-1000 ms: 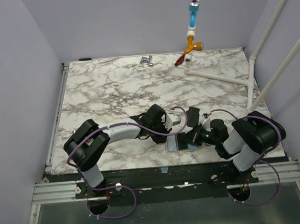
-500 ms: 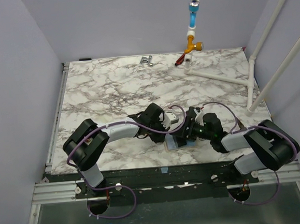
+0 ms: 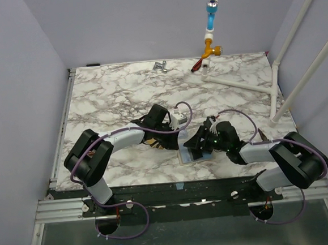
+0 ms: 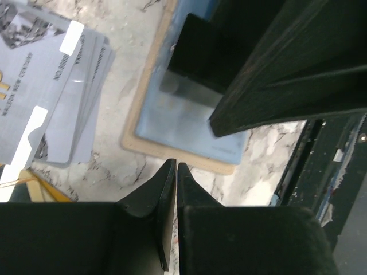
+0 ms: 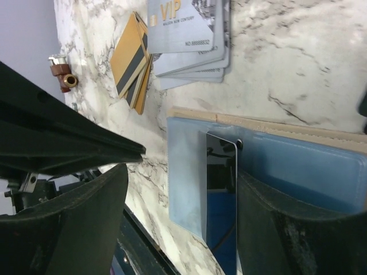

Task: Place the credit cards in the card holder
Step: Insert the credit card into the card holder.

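Note:
The card holder [image 3: 199,155] lies open near the front edge, with a tan rim [image 5: 269,127] and a blue inside [image 4: 189,129]. A fanned pile of pale grey credit cards [image 5: 189,34] [image 4: 57,86] and a few gold ones with dark stripes [image 5: 131,62] [image 3: 154,141] lie beside it. My right gripper [image 5: 183,180] [image 3: 195,144] is open over the holder. A dark glossy card [image 5: 221,189] stands on edge between its jaws, against the right-hand finger [image 5: 298,229]. My left gripper [image 4: 174,167] [image 3: 175,134] is shut and empty, just short of the holder's rim.
A brass valve [image 5: 63,77], a metal fitting [image 3: 160,66] and a white pipe frame [image 3: 246,79] stand along the table's back edge. The black front rail [image 4: 321,172] runs close to the holder. The two grippers are close together over the holder.
My right gripper has opened and reached left over the card holder. The left arm has moved only slightly, still shut.

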{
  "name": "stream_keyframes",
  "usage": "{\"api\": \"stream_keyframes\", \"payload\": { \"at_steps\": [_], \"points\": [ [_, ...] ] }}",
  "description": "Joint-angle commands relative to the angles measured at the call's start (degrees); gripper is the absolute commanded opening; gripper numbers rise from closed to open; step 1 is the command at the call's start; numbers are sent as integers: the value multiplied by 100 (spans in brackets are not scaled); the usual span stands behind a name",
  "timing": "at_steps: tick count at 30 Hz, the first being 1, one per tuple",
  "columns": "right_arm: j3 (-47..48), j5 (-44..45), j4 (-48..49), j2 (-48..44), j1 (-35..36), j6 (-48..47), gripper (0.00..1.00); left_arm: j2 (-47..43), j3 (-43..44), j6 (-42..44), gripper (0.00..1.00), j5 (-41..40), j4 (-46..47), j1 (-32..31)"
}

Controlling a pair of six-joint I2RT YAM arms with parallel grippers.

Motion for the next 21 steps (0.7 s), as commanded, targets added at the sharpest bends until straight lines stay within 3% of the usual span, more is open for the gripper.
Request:
{"api": "stream_keyframes", "payload": {
  "at_steps": [1, 9, 21],
  "points": [
    [98, 746, -1726, 289, 301, -376, 73, 146, 203, -308, 7, 544, 344, -55],
    [-6, 813, -1766, 50, 312, -326, 76, 475, 464, -302, 8, 787, 494, -116],
    [-268, 676, -1382, -266, 301, -285, 76, 894, 755, 300, 5, -651, -449, -446]
  ]
}}
